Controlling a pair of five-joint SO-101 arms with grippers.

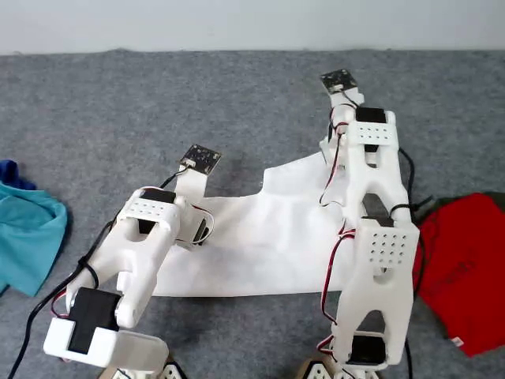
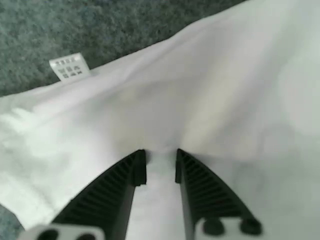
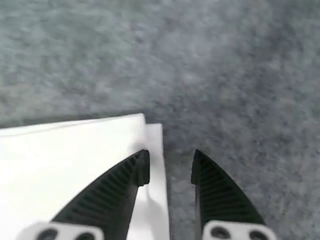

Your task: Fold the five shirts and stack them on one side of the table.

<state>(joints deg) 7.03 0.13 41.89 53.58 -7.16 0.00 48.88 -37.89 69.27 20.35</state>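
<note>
white shirt (image 1: 260, 237): spread flat mid-table (image 1: 237, 103), with a straight near edge. One piece juts toward the far side, and a corner lies in two layers (image 3: 150, 131). A small tag (image 2: 70, 66) sits at one hem.
teal shirt (image 1: 28, 237): a crumpled heap at the table's left edge.
blue shirt (image 1: 9, 174): a dark scrap touching the teal shirt's far side, mostly cut off.
red shirt (image 1: 465, 268): loosely bunched at the right edge, near the white shirt.

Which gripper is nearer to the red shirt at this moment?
Right. The right gripper sits at the white shirt's far corner, on the side where the red shirt lies. The left gripper is on the white shirt's opposite end, nearer the teal shirt.
</note>
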